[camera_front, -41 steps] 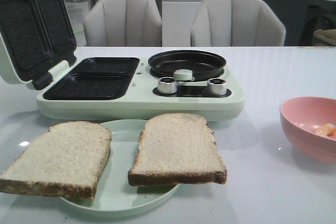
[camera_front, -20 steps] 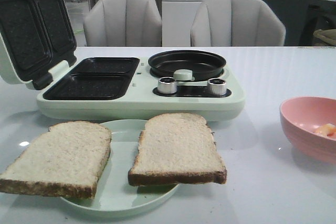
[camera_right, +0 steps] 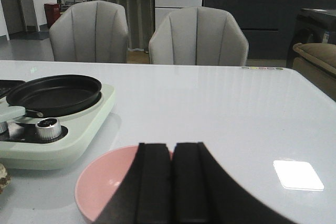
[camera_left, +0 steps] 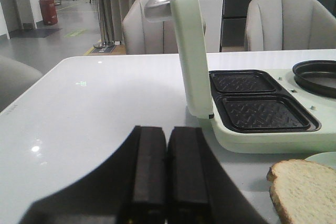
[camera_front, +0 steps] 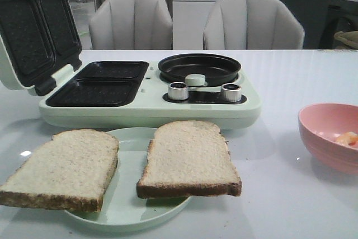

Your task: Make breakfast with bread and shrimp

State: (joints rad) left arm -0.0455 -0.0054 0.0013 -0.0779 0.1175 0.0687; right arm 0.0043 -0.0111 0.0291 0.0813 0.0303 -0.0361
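Two slices of bread lie side by side on a pale green plate (camera_front: pixel 131 219) at the front of the table: the left slice (camera_front: pixel 64 166) and the right slice (camera_front: pixel 189 158). A corner of one slice (camera_left: pixel 304 192) shows in the left wrist view. The shrimp (camera_front: pixel 347 137), small and orange-pink, sits in the pink bowl (camera_front: pixel 324 138) at the right. My left gripper (camera_left: pixel 167 129) is shut and empty above bare table, left of the grill. My right gripper (camera_right: pixel 172 145) is shut and empty, over the near side of the pink bowl (camera_right: pixel 102 182). Neither gripper appears in the front view.
A pale green breakfast maker (camera_front: pixel 145 104) stands behind the plate, its lid (camera_front: pixel 33 26) raised at the left, two black grill wells (camera_front: pixel 98 82), a round black pan (camera_front: pixel 199 68) and two knobs (camera_front: pixel 178 90). Two grey chairs (camera_front: pixel 131 20) stand behind the table.
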